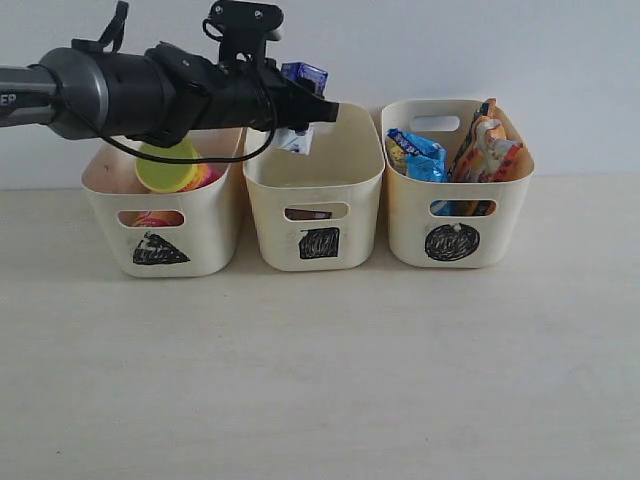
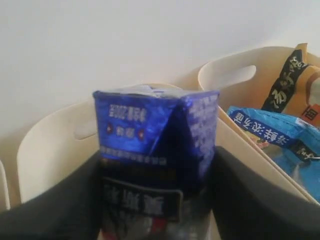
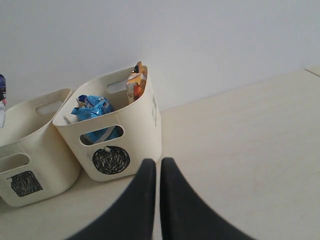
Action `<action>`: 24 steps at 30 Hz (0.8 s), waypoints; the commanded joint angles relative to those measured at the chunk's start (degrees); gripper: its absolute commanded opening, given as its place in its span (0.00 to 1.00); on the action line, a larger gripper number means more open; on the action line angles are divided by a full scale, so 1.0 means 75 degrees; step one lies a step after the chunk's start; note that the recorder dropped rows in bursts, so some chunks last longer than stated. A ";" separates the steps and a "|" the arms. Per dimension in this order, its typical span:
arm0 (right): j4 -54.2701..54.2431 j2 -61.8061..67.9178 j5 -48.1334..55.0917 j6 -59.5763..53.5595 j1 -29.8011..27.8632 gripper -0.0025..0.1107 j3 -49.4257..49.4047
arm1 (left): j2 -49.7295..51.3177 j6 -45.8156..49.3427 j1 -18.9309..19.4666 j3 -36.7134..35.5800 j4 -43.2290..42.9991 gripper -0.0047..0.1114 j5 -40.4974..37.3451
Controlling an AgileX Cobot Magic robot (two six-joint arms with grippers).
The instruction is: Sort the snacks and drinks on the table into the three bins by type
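My left gripper (image 1: 303,108) is shut on the small white-and-purple carton (image 1: 303,76) and holds it over the square-marked bin (image 1: 300,190). In the left wrist view the carton (image 2: 150,125) stands upright between the dark fingers (image 2: 55,205). The triangle bin (image 1: 205,215) holds the yellow-orange tube (image 1: 168,168) and a pink one (image 1: 207,176). In the circle bin (image 1: 410,215) are the blue bag (image 1: 418,155) and the orange-white bag (image 1: 490,150). My right gripper (image 3: 159,167) is shut on nothing, high over the table (image 3: 240,150) beside the circle bin (image 3: 145,125). The purple box is the carton in my left gripper.
Something dark (image 1: 310,214) shows through the square bin's handle cutout; I cannot tell what it is. The three bins stand in a row against a white wall (image 1: 450,50). The pale table (image 1: 320,380) stretches in front of them.
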State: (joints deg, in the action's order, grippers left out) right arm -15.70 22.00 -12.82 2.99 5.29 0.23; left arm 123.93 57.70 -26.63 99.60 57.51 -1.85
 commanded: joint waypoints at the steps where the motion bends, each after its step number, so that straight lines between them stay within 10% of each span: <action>1: 0.0013 -0.0017 -0.0075 -0.0075 -0.0011 0.02 -0.0031 | -0.0073 -0.0068 -0.0015 0.0092 0.0076 0.44 -0.0057; 7: 0.0013 -0.0017 -0.0075 -0.0075 -0.0011 0.02 -0.0031 | -0.0110 -0.0068 -0.0015 0.0092 0.0076 0.73 -0.0207; 13: 0.0013 -0.0017 -0.0075 -0.0075 -0.0011 0.02 -0.0031 | -0.0560 -0.0232 -0.0015 0.0092 0.0076 0.73 -0.0704; 24: 0.0013 -0.0017 -0.0075 -0.0075 -0.0011 0.02 -0.0031 | -0.1732 -0.0900 0.0413 0.0092 -0.0317 0.08 -0.2796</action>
State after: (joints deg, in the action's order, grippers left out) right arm -15.70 22.00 -12.82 2.99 5.29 0.23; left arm 113.76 55.09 -25.00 99.94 57.05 -18.71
